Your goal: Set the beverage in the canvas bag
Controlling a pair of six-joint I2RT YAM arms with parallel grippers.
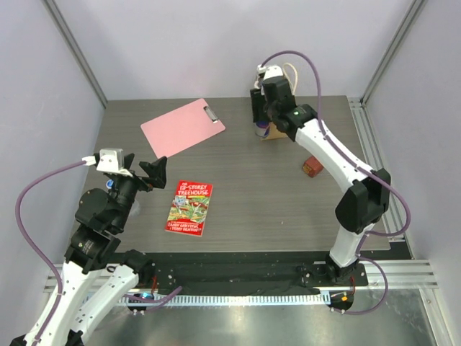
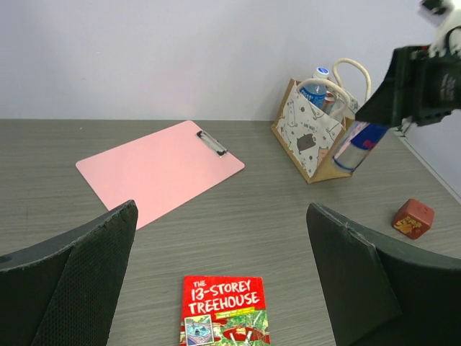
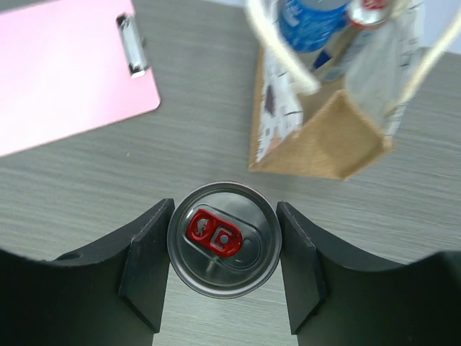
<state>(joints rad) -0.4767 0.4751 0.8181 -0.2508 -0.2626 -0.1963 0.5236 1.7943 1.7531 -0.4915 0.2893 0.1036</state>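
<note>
Reaching toward the 1 o'clock part of the table (image 1: 252, 231) in the overhead view, the right gripper (image 1: 261, 117) holds the can (image 1: 261, 130) just beside the canvas bag (image 1: 274, 135), at the bag's 7 o'clock. A pink clipboard (image 1: 181, 127) lies at 11 o'clock of a book (image 1: 190, 207), and a small red-brown block (image 1: 312, 166) sits at the bag's 5 o'clock. The left gripper (image 1: 142, 171) hangs at the table's 9 o'clock edge, fingers wide apart.

From the left wrist, the can is outside the bag, in front of its near right corner and slightly tilted. A water bottle (image 2: 315, 88) and another can top (image 2: 328, 101) show inside the bag.

From the right wrist, both fingers press the can's sides, with the bag at its 1 o'clock.
</note>
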